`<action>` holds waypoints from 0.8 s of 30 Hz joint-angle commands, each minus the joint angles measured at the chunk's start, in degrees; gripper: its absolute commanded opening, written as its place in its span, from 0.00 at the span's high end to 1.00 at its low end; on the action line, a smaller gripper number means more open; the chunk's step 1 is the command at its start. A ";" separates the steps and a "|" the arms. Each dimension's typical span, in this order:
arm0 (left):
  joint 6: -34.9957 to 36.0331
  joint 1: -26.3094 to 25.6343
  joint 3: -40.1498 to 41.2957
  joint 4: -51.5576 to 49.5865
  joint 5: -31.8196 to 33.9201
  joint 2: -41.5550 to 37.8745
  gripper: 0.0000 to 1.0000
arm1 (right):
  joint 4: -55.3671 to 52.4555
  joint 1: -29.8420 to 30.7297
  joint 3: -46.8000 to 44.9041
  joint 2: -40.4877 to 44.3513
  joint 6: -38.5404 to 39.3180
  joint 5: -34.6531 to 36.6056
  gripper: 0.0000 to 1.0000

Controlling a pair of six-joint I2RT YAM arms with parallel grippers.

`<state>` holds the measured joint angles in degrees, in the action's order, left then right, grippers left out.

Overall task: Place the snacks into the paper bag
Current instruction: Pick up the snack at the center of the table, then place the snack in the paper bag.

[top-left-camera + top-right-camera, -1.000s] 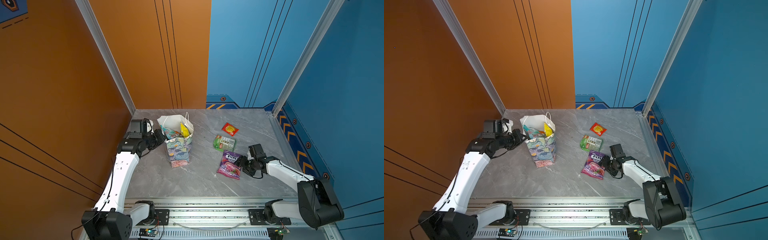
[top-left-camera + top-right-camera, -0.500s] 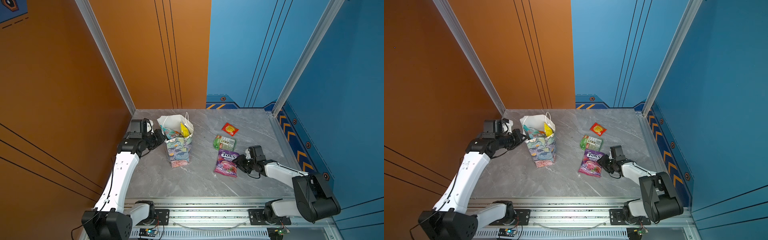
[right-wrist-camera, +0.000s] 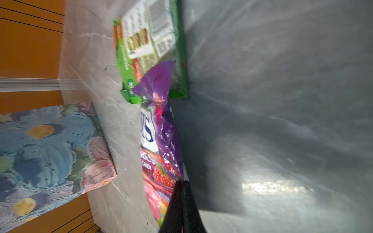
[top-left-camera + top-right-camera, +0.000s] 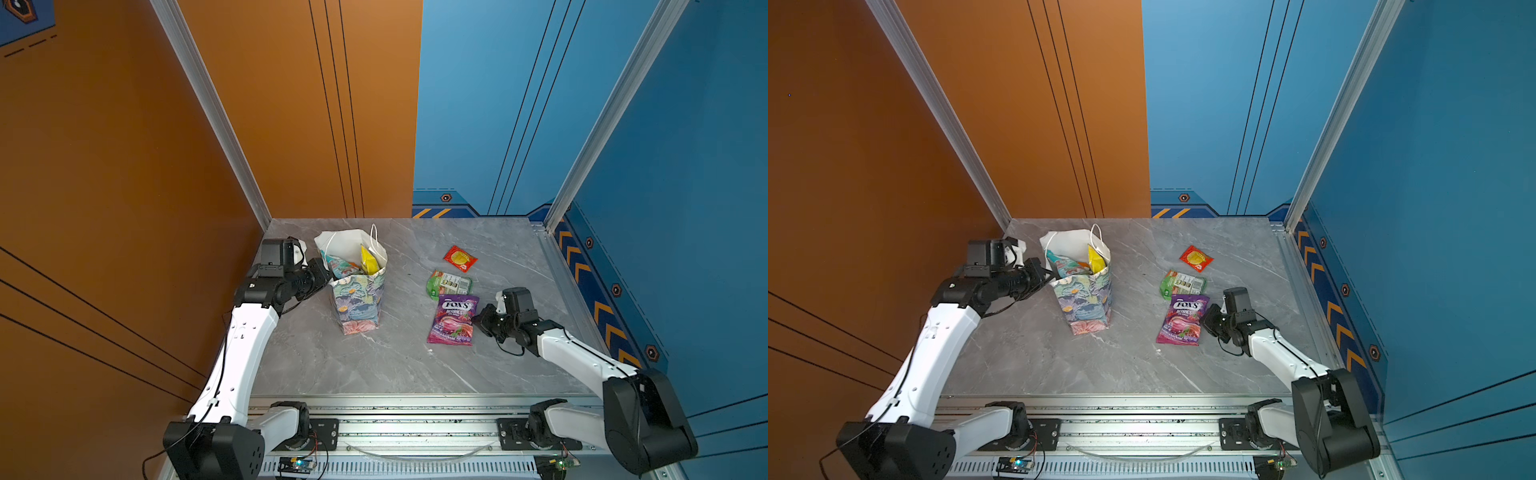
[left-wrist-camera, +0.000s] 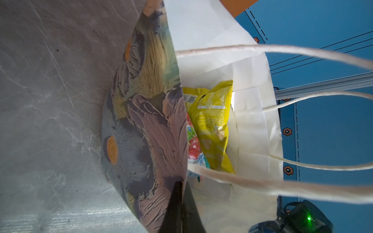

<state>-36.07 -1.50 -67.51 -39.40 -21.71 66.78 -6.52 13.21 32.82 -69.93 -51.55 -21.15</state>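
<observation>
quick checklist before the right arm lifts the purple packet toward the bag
1. right hand shut on the purple packet edge: ok
2. left hand pinching the paper bag rim: ok
3. bag upright with its mouth open: ok
4. purple packet clear of the green packet: not ok, its top end overlaps it
5. room left in the bag beside the yellow packet: cannot tell
</observation>
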 commanded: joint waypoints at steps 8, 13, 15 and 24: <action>-0.26 0.38 0.35 0.20 -1.60 -0.25 1.00 | -9.62 5.71 14.66 3.68 2.48 4.01 1.00; -0.31 0.35 0.23 0.20 -1.57 -0.29 1.00 | -11.97 8.17 19.55 2.87 3.38 5.34 1.00; -0.23 0.34 0.35 0.20 -1.64 -0.26 1.00 | -12.65 8.70 20.86 2.30 3.63 5.60 1.00; -0.26 0.38 0.44 0.20 -1.62 -0.51 1.00 | -13.24 11.89 27.99 -0.76 5.27 6.38 1.00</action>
<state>-36.07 -1.50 -67.51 -39.40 -21.74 66.78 -19.97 24.27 56.45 -69.71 -48.01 -15.99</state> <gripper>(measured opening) 0.046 0.047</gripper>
